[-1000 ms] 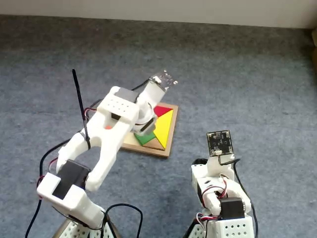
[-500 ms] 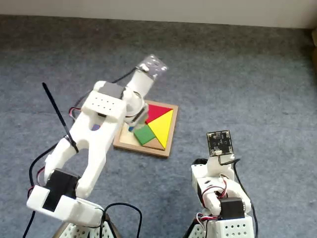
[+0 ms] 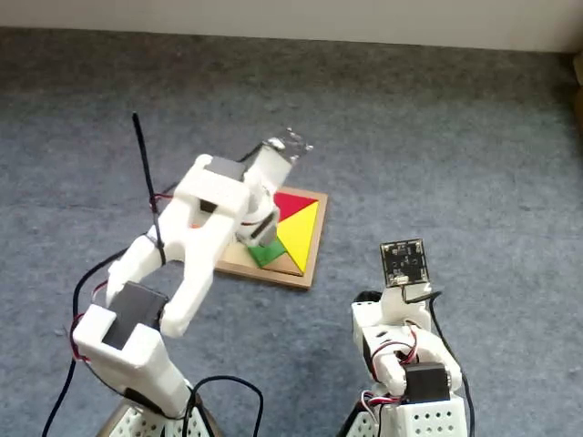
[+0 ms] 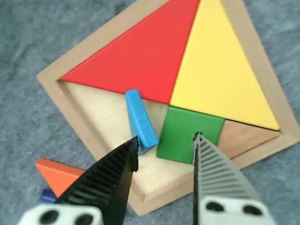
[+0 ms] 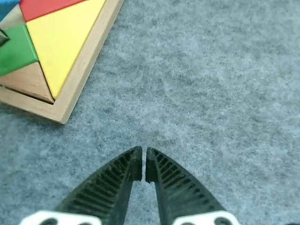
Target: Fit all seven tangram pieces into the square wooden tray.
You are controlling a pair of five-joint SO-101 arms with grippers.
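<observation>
left hand [image 4: 166, 138] spread apart, beside blue piece [image 4: 139, 118]

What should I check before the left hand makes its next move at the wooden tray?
1. Left hand open: ok.
2. Blue piece flat in the tray: not ok, it stands up on an edge.
3. Red triangle, yellow triangle, green square seated flat: ok.
4. Orange triangle in the tray: not ok, it lies on the carpet beside it.
5. Right hand away from the tray: ok, shut over the carpet.
</observation>
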